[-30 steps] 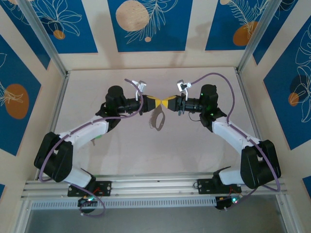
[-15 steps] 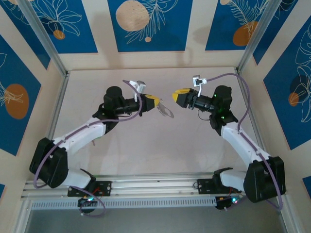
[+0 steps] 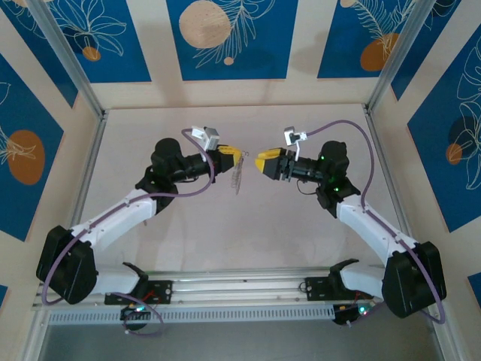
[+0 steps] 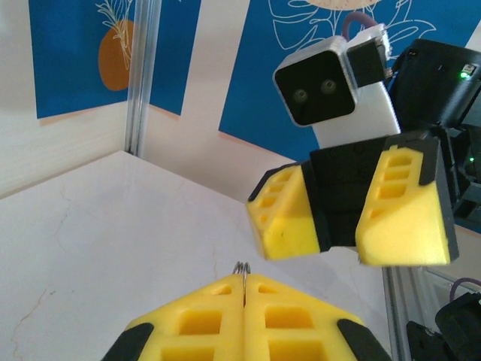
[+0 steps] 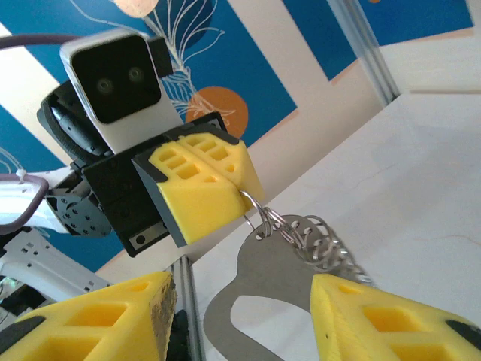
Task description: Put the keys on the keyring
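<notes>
One keyring (image 5: 259, 272), a flat grey oval loop, is seen hanging in the air from the left gripper (image 5: 242, 184). That gripper's two yellow fingers are pressed fully together on a thin wire loop at the keyring's top end. Beside the grey oval a single bunch of wire rings is strung: several small silvery loops overlapping one another, too tangled for an exact count to be made. In the overhead view the bunch is seen dangling above the pale surface (image 3: 225, 233), between the two arms. The right gripper (image 3: 263, 163) is held just opposite, apart from the bunch, its two yellow fingers spread about halfway with nothing gripped. One boxy camera is mounted above each gripper.
</notes>
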